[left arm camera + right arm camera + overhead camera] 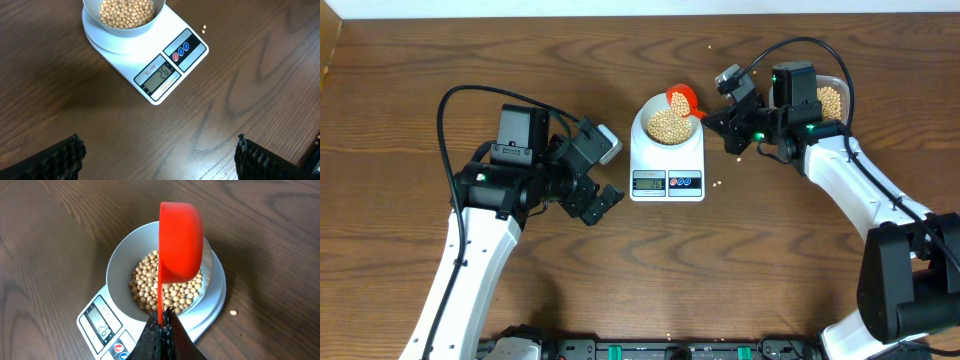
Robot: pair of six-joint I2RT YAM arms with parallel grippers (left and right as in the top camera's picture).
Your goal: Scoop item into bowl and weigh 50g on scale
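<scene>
The pale bowl (667, 124) sits on the white scale (667, 160) and holds tan beans (666, 122). The scale's screen (162, 75) reads 26. My right gripper (712, 115) is shut on the handle of an orange scoop (681, 99), which is tipped on its side over the bowl's far right rim. In the right wrist view the scoop (180, 240) hangs over the beans (165, 285) in the bowl (120, 265). My left gripper (605, 198) is open and empty, high at the scale's front left.
A clear tub (832, 100) with more beans stands at the back right, behind the right arm. Loose beans lie on the table right of the scale (721, 183), also seen in the left wrist view (203, 29) and the right wrist view (233, 312).
</scene>
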